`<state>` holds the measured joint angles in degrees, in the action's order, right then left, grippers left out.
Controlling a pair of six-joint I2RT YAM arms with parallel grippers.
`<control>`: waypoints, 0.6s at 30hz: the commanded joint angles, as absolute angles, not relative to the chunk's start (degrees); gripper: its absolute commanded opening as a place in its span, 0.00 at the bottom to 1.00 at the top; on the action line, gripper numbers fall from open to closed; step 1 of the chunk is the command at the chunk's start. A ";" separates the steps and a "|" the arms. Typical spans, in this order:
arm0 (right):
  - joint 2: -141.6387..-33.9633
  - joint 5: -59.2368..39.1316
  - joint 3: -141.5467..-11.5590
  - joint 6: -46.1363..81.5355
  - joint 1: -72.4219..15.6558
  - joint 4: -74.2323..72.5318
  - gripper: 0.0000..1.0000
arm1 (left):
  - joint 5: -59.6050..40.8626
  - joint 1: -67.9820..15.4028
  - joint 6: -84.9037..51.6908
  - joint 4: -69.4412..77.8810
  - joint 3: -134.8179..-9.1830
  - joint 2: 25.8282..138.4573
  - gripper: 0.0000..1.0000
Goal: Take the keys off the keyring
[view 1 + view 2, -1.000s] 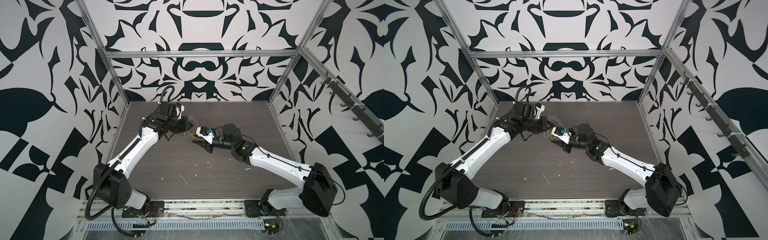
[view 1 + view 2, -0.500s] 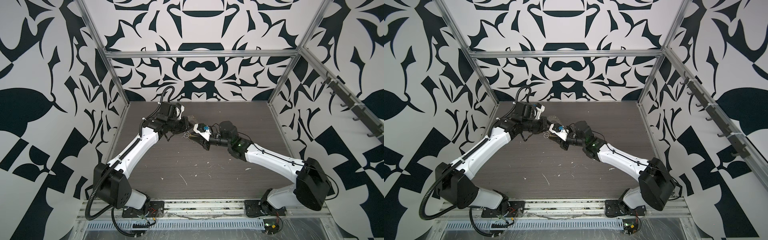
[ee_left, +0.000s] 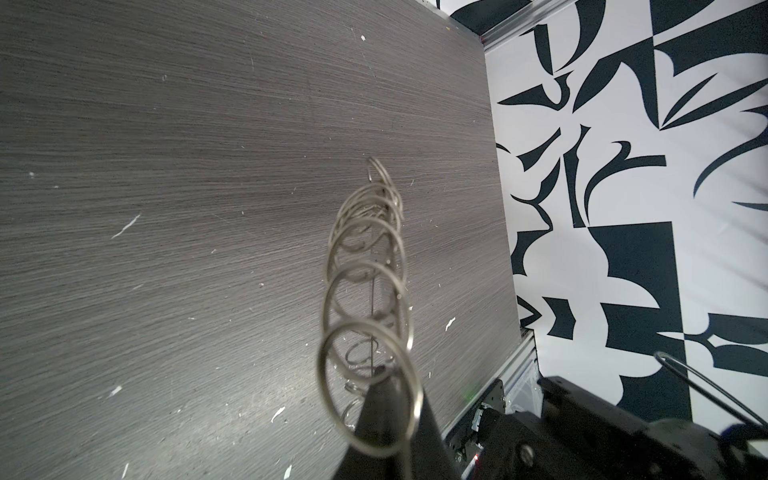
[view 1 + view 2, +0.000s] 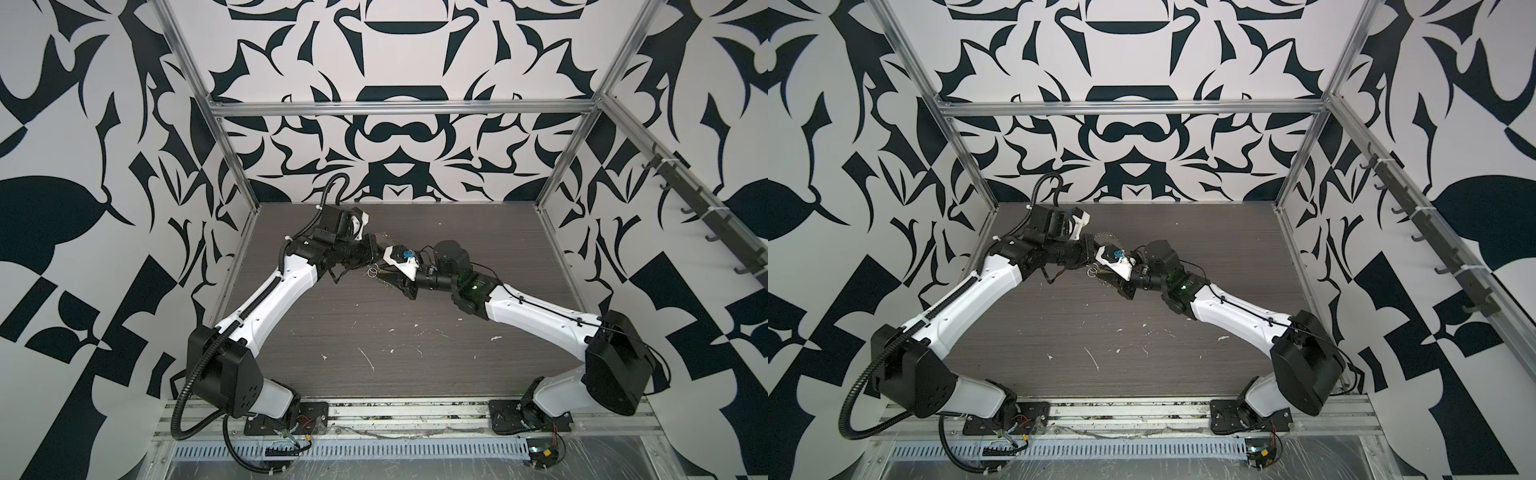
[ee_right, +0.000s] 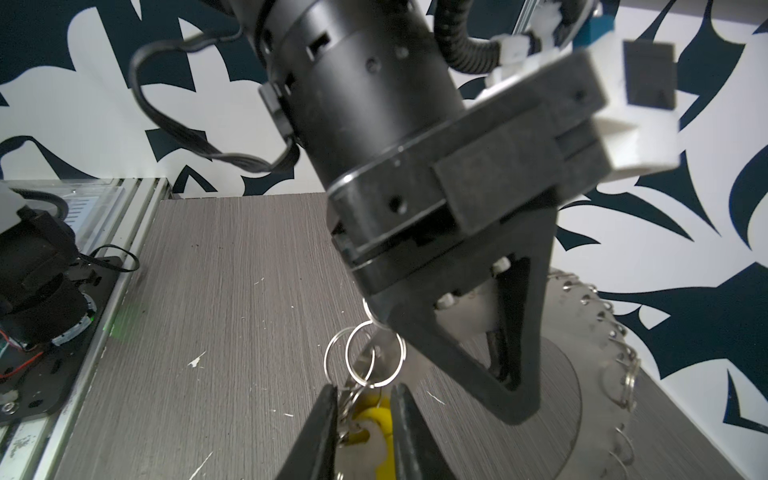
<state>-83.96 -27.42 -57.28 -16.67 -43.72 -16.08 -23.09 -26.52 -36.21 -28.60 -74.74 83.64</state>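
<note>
Wire loops [image 3: 365, 264] fringe flat, perforated grey metal keyring [image 5: 598, 374].

Black-and-white patterned walls [image 4: 519, 50] in an aluminium frame [image 4: 399, 107]; grey woodgrain tabletop [image 4: 415, 374] — scattered white flecks [image 4: 368, 360]

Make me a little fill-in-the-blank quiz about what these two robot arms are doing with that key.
1. The key has a ___ plastic head.
2. It sits ___ the two fingers of the right end effector.
3. The left end effector is clamped on the rim of the keyring, above a dark wood-grain ___.
Missing words: yellow; between; table.
</note>
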 commanded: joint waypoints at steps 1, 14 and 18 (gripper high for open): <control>-83.57 -27.37 -60.32 -17.31 -44.10 -15.60 0.17 | -22.88 -26.47 -36.50 -28.66 -74.34 82.00 0.00; -83.43 -26.32 -61.67 -20.12 -44.12 -11.47 0.00 | -22.64 -26.48 -36.21 -29.53 -74.45 81.88 0.00; -81.85 -24.54 -62.72 -22.87 -44.09 -9.39 0.00 | -22.35 -26.46 -36.12 -28.94 -73.61 81.75 0.09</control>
